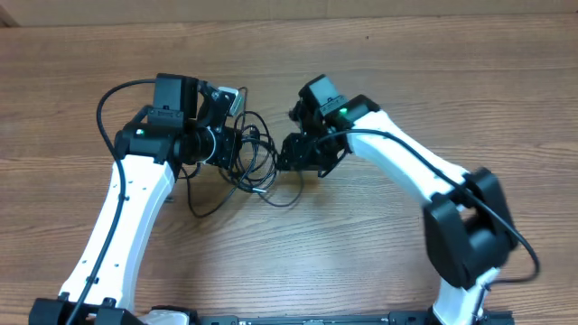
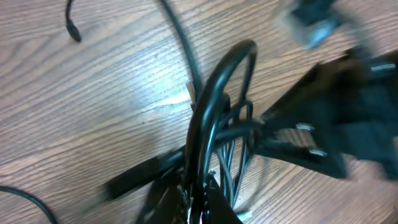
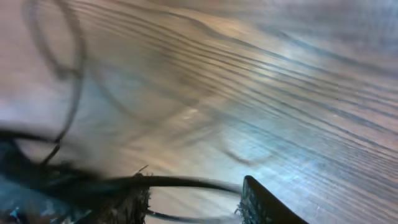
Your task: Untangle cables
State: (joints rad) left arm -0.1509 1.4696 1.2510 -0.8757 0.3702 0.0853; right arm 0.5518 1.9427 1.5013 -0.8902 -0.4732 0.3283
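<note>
The cables (image 1: 257, 162) are thin black cords bunched in loose loops above the wooden table between my two grippers. My left gripper (image 1: 240, 149) is at the left side of the bunch. In the left wrist view it (image 2: 200, 202) is shut on a black cable loop (image 2: 214, 93) that arches up away from the jaws. My right gripper (image 1: 293, 155) is at the right side of the bunch. In the right wrist view it (image 3: 196, 202) is open, and one cable strand (image 3: 186, 182) runs across the gap at the fingertips (image 3: 261, 202), unpinched. The view is blurred.
A loose plug end (image 2: 73, 31) lies on the wood at the far left of the left wrist view. The thick arm wire (image 1: 107, 104) loops out left of the left arm. The right gripper body (image 2: 348, 118) sits close to the bunch.
</note>
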